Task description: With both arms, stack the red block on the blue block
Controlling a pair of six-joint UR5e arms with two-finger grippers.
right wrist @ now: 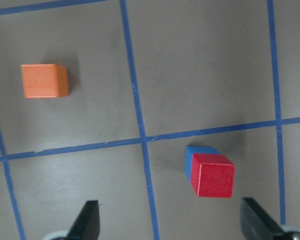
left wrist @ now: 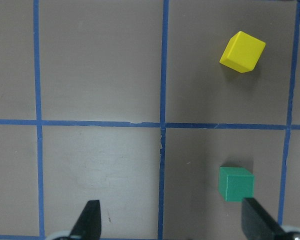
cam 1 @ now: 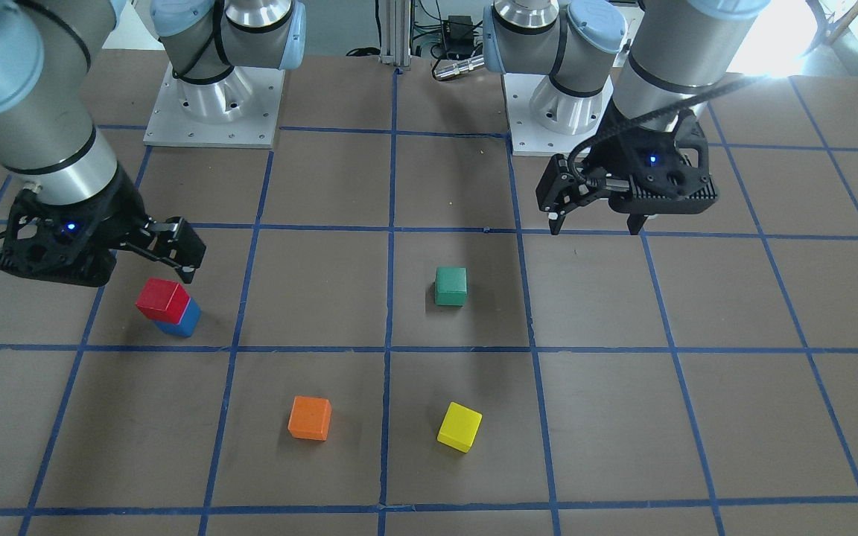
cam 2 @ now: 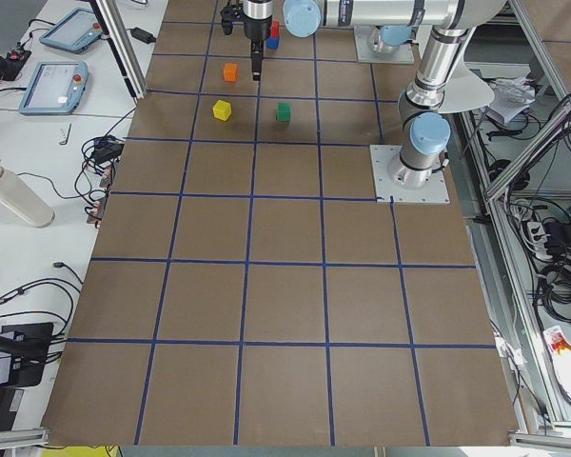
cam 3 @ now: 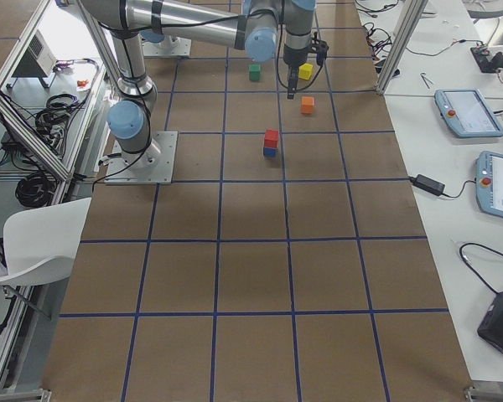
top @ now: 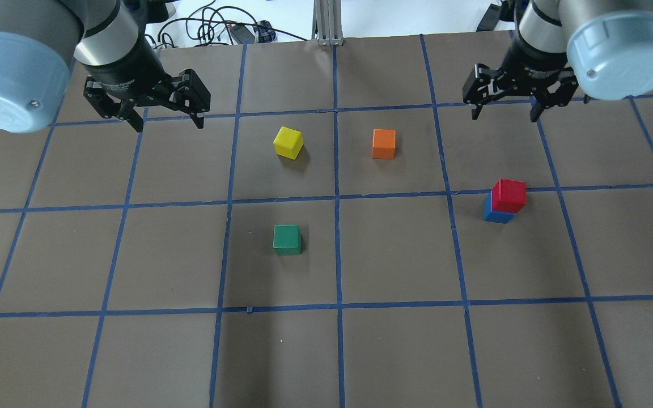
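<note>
Red block (top: 509,194) sits on top of blue block (top: 495,214); the stack stands alone on the robot's right side of the table (top: 394,351), just on the robot's side of a blue tape line (top: 394,195). Nothing grips or touches either block. In the right wrist view a strip of blue shows past one edge of the red; cannot tell whether that is a true offset or only the camera angle.

Right gripper (top: 503,115) hangs above the table, clear of the stack, fingers spread wide, nothing between them. Its wrist view shows the stack between the two fingertips, well below them.

Left gripper (top: 169,122) is raised over the opposite side of the table, well apart from the stack, fingers also spread wide and empty.

Three other cubes lie singly on the table, each apart from the rest: orange block (top: 384,143) nearest the stack, yellow block (top: 288,141) beside it and turned askew to the grid, green block (top: 287,239) in the square nearer the robot.
</note>
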